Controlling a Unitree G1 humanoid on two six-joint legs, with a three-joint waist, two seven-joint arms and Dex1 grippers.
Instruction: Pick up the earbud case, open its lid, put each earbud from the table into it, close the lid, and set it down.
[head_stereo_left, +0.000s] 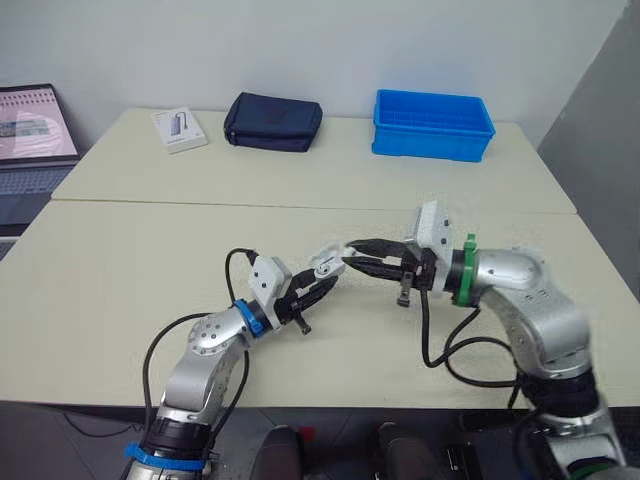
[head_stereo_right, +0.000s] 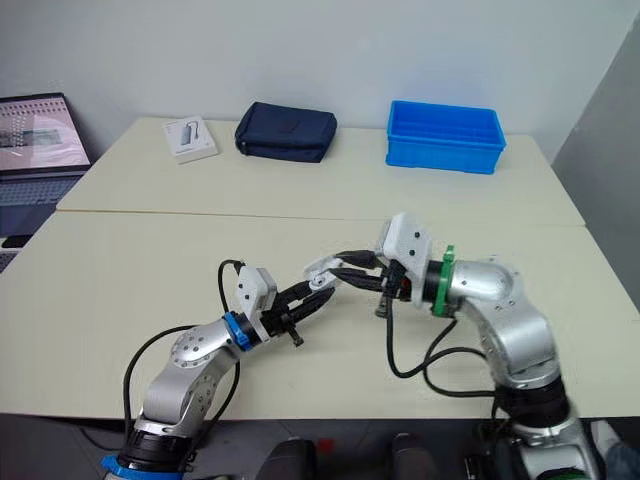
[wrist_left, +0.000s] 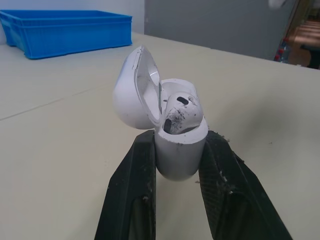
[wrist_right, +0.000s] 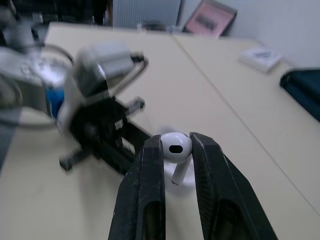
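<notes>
My left gripper (head_stereo_left: 328, 282) is shut on the white earbud case (wrist_left: 180, 152), holding its body between both fingers well above the near table. The lid (wrist_left: 131, 92) is swung open, and one earbud (wrist_left: 181, 111) sits in the case. My right gripper (wrist_right: 176, 144) is shut on a second white earbud (wrist_right: 175, 147), stem hanging down. In the left eye view the right gripper (head_stereo_left: 352, 254) has its tips right at the open case (head_stereo_left: 325, 266). Whether the held earbud touches the case I cannot tell.
On the far table stand a blue bin (head_stereo_left: 432, 125), a dark pouch (head_stereo_left: 272, 122) and a small white box (head_stereo_left: 180, 129). A laptop (head_stereo_left: 30, 135) sits off the left edge. A seam (head_stereo_left: 200, 203) separates the two tables.
</notes>
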